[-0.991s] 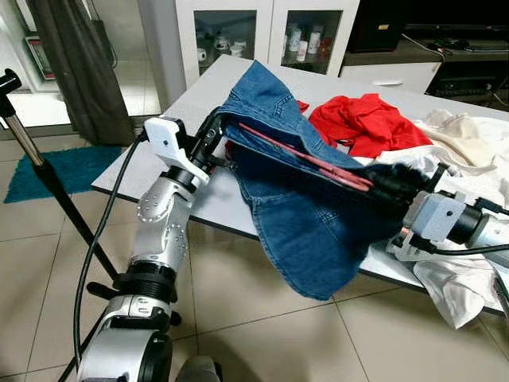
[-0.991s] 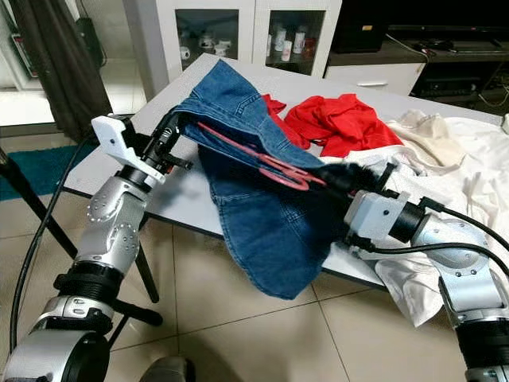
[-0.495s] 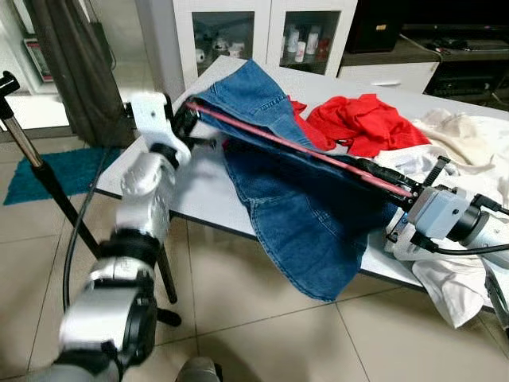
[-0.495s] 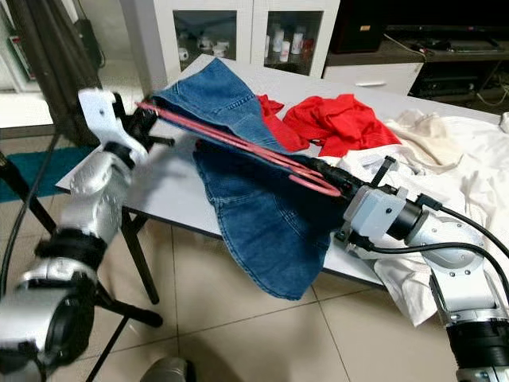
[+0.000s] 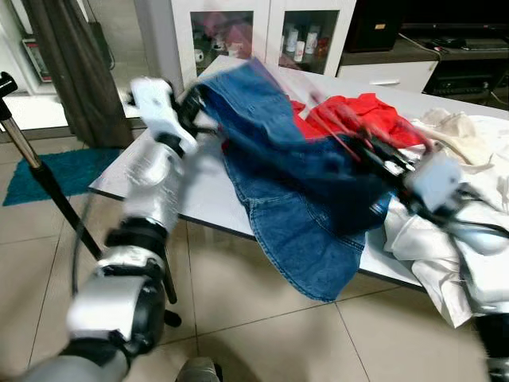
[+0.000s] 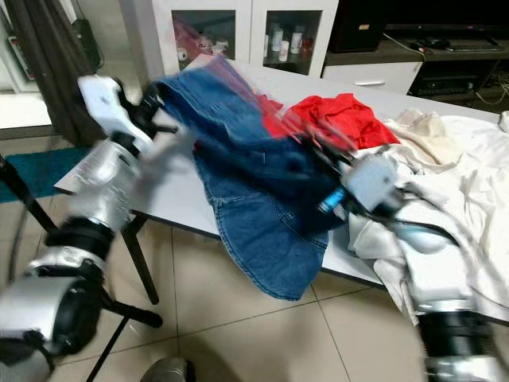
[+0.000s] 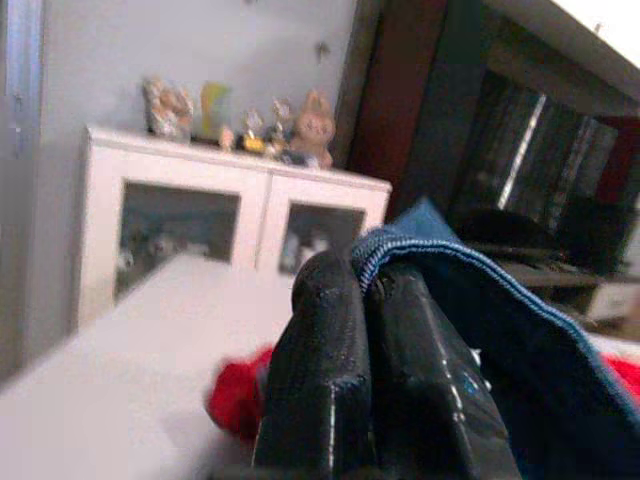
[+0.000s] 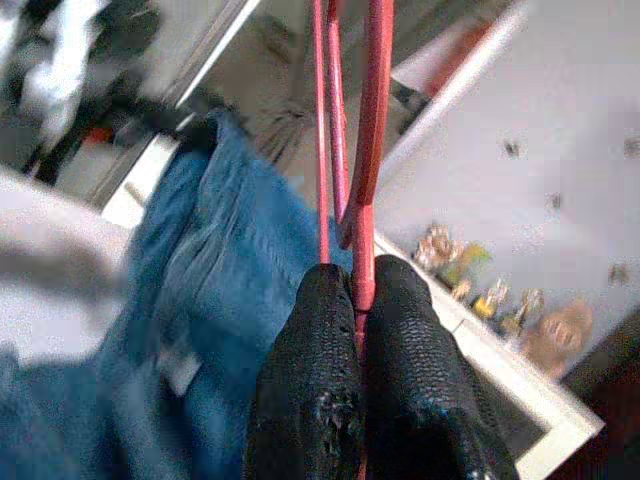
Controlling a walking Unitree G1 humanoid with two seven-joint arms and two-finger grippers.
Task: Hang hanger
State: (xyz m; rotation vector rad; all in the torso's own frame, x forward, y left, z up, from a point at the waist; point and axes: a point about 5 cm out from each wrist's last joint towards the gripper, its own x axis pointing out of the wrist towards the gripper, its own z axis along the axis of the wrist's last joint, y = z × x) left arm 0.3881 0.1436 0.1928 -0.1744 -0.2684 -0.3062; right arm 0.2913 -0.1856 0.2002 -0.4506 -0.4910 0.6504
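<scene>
A blue denim garment (image 5: 306, 199) drapes over the white table's (image 5: 203, 199) front edge, blurred by motion. My left gripper (image 5: 193, 107) holds its upper corner near the table's left end; in the left wrist view the fingers (image 7: 330, 370) are shut on the denim hem (image 7: 450, 265). My right gripper (image 5: 374, 151) sits at the garment's right side, shut on a red hanger (image 8: 375, 120). The hanger's thin red bars run out from between the black fingers (image 8: 310, 390) over the denim (image 8: 220, 260). In the eye views the hanger is a red smear against the cloth.
A red cloth (image 5: 374, 111) and a heap of white clothes (image 5: 469, 151) lie on the table behind and to the right. A black stand (image 5: 32, 159) rises at the left beside a dark curtain (image 5: 79, 64). A white glass-door cabinet (image 5: 262, 32) stands behind. The floor is tiled.
My right arm has swung up and toward the left, carrying the hanger and bunching the denim; both arms are motion-blurred. The left gripper stays near the table's left corner.
</scene>
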